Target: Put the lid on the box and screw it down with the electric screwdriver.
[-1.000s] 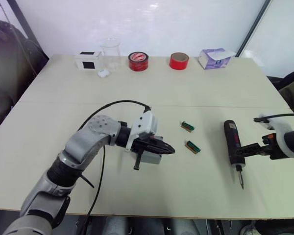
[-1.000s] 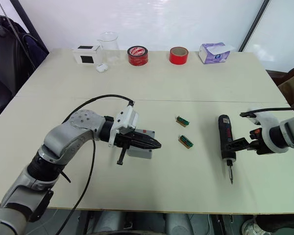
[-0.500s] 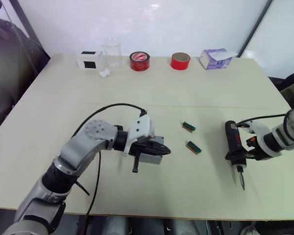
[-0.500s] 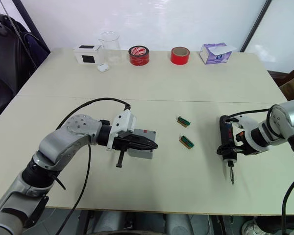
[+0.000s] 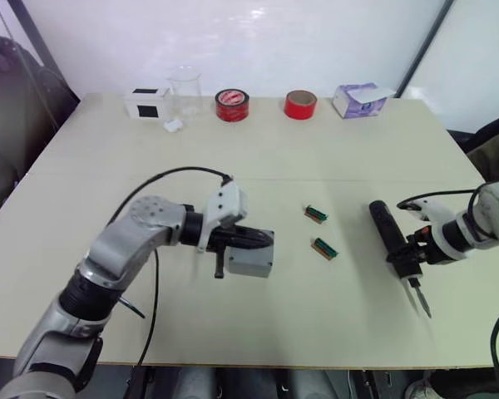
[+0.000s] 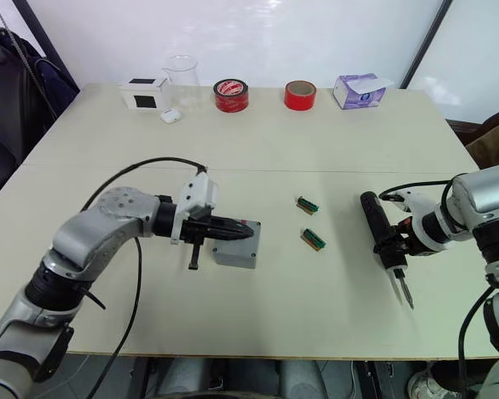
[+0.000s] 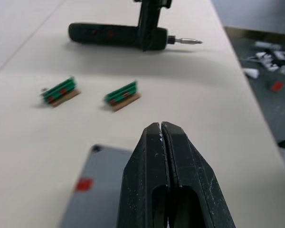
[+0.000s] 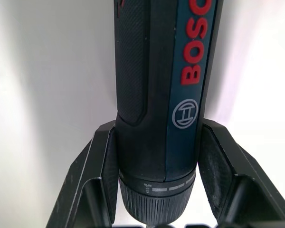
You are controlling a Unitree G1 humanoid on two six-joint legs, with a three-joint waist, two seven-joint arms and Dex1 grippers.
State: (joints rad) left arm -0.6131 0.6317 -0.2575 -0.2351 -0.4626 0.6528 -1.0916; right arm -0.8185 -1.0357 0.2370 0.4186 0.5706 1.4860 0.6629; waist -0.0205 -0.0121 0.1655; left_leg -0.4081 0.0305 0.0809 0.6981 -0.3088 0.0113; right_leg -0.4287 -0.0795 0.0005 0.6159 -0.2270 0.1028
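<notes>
- A pale table [image 6: 258,125] against a white wall carries everything; the grey box [image 6: 237,247] serves as landmark here, sitting near the table's middle toward the robot's left.
- Along the far edge, well beyond the box, stand a white box with black label [image 6: 145,92], a clear beaker [image 6: 181,76], two red tape rolls [image 6: 232,95] and a purple tissue box [image 6: 358,89].
- The left gripper [image 6: 248,232] rests over the top of the box, fingers pressed together on nothing; the left wrist view shows them closed above a flat grey face with a red mark.
- That flat face suggests the lid is already on the box, though I cannot tell a seam, so this is a judgement.
- The electric screwdriver [image 6: 379,236] lies well to the right of the box, and the right gripper [image 6: 390,247] straddles its body near the chuck, fingers at either side; whether they are squeezing yet I cannot tell.
- Two small green-brown pieces [image 6: 313,239] lie between the box and the screwdriver.
- Left to do, as I judge: lift the screwdriver, carry it to the box and drive the corner screws.
</notes>
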